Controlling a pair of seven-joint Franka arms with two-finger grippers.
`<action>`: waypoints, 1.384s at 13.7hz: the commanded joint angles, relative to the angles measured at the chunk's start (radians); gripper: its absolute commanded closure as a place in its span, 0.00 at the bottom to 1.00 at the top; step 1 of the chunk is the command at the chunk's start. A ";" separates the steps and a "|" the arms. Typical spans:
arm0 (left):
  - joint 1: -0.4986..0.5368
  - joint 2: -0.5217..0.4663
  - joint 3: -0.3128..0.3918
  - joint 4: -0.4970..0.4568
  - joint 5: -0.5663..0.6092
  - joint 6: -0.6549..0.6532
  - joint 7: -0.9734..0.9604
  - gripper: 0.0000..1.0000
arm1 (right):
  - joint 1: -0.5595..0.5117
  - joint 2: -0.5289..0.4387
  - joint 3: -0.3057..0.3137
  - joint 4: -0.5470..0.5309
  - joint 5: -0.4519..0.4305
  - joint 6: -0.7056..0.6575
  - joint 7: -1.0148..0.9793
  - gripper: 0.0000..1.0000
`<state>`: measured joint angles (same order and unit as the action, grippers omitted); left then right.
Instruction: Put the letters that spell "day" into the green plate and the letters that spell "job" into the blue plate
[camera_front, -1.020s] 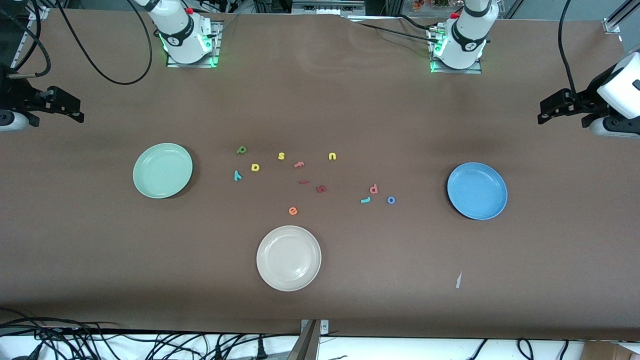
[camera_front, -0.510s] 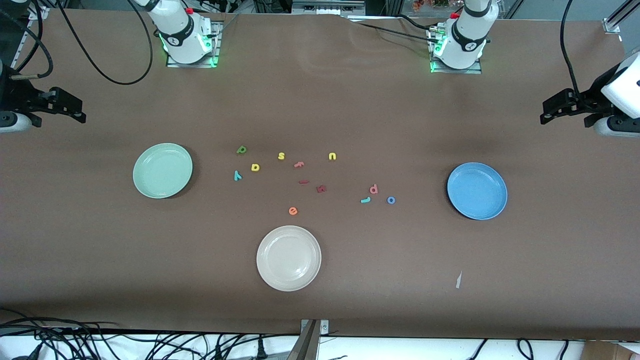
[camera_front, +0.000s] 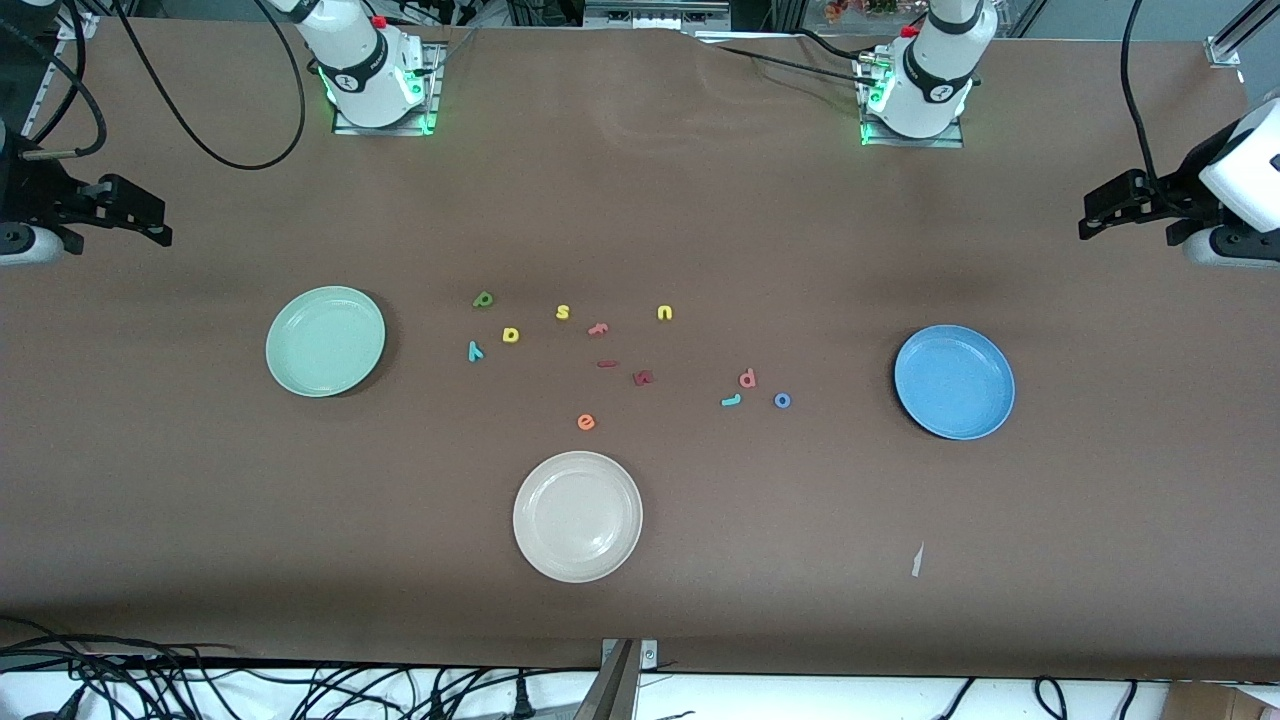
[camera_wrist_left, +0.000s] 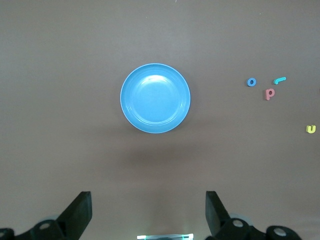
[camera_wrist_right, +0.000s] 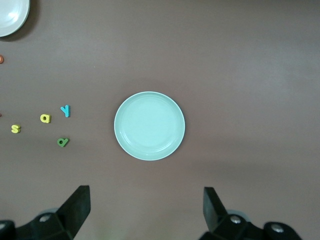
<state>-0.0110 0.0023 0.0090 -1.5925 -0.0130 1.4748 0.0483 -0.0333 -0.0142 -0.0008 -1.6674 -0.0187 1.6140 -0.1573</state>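
Beside the green plate (camera_front: 325, 341): d (camera_front: 483, 299), a (camera_front: 510, 335), y (camera_front: 474, 351); j (camera_front: 731, 401), o (camera_front: 782, 401), b (camera_front: 747, 378) well apart from it, near blue plate (camera_front: 954, 381). Left gripper (camera_front: 1110, 207), right gripper (camera_front: 135, 215) jaws wide, empty, at table ends. Tiny light foam, probably squashy: pinch across the edges.

Two white arm bases (camera_front: 372, 75) (camera_front: 925, 85) are seen bolted onto metal plates, each ringed with a black band and lit by a green glow. Black grippers (camera_front: 120, 215) (camera_front: 1125, 205) are fitted, with black cables looped around.
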 joint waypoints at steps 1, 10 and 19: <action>0.000 -0.012 -0.012 0.006 -0.002 -0.016 0.007 0.00 | 0.001 -0.012 0.002 -0.012 0.006 -0.002 0.007 0.00; -0.007 -0.004 -0.037 0.020 0.025 -0.005 0.007 0.00 | 0.001 -0.013 0.002 -0.012 0.008 -0.003 0.007 0.00; -0.009 0.004 -0.058 0.042 0.025 -0.011 -0.001 0.00 | 0.001 -0.015 0.010 -0.012 0.008 -0.005 0.005 0.00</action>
<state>-0.0155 -0.0021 -0.0463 -1.5722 -0.0099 1.4781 0.0493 -0.0325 -0.0141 0.0012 -1.6675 -0.0185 1.6139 -0.1573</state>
